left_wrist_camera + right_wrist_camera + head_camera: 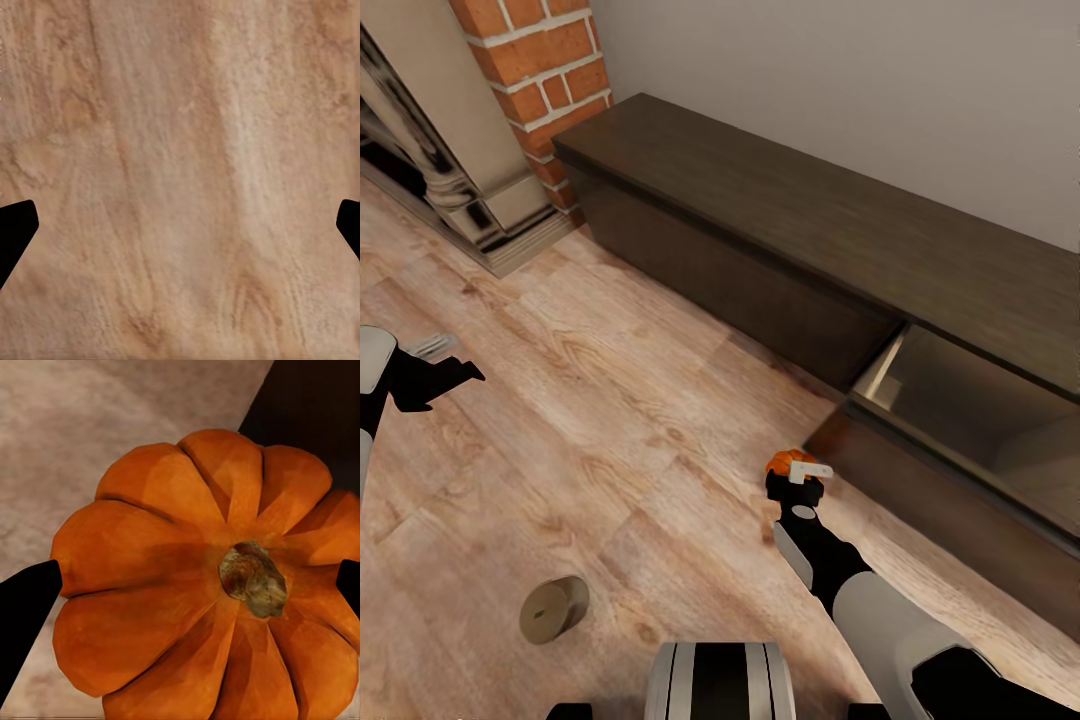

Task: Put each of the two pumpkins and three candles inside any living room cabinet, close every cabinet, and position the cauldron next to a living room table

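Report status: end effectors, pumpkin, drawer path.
Right end effector shut on pumpkin. Left end effector open above floor. Cabinet drawer open ahead, path clear. Candle on floor.

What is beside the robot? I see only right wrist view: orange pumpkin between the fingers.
Observer: A candle stands upright on the wood floor, near the robot's base.
Operator: Is a drawer open?
Observer: Yes, the cabinet has one drawer pulled out, just beyond the right gripper with the pumpkin.
Operator: And left arm?
Observer: The left gripper is open and holds nothing, above bare floor.
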Tool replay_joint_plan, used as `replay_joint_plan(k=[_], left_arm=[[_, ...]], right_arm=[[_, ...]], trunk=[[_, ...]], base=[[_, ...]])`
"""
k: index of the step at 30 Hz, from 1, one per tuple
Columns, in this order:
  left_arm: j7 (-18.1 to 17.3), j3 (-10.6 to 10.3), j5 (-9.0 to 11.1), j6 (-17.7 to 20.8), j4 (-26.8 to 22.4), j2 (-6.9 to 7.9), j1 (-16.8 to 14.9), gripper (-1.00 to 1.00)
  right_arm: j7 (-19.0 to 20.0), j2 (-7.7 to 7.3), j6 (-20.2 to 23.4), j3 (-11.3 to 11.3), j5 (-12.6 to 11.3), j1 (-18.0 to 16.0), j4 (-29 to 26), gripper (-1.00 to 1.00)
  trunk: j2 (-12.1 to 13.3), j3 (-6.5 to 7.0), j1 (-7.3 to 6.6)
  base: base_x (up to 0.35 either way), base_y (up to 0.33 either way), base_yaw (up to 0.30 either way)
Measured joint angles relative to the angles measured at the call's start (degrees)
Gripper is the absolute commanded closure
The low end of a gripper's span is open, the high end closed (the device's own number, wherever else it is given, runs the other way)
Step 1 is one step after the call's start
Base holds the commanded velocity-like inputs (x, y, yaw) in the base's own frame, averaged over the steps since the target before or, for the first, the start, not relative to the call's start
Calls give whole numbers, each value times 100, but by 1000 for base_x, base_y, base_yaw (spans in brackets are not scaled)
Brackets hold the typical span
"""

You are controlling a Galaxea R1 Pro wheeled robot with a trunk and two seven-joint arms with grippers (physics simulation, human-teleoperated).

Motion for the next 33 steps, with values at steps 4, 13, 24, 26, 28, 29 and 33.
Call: replay_joint_plan(k=[4,13,24,26,28,29,33], left_arm=[[0,0,1,0,0,0,0,-100],[-15,1,0,4,0,9,0,-100],[18,-2,-23,-62,1,-2,-1,-100],[21,-5,-24,-63,1,-10,-1,-100],[28,-7,-26,-63,4,-24,-1,-100],[29,-7,-26,-62,5,-28,-1,-100],[42,-11,-29,-62,19,-40,-1,-100]], right_arm=[[0,3,-1,-3,-1,0,1,100],[9,14,-18,3,-49,10,-6,100],[-637,125,23,1153,-47,616,-1440,100],[-935,125,51,1434,-71,767,-1817,100],[-1265,125,408,1603,-143,976,-2390,100],[-1394,125,713,1633,-178,1062,-2703,100],[-1988,125,2757,1663,-778,1489,-4605,100]], trunk=[[0,0,0],[4,65,-9],[19,309,-37],[21,354,-42],[24,398,-47],[25,420,-50],[30,509,-61]], base=[[-149,0,0],[-10,0,0],[0,0,0],[0,0,0],[0,0,0],[0,0,0],[0,0,0]])
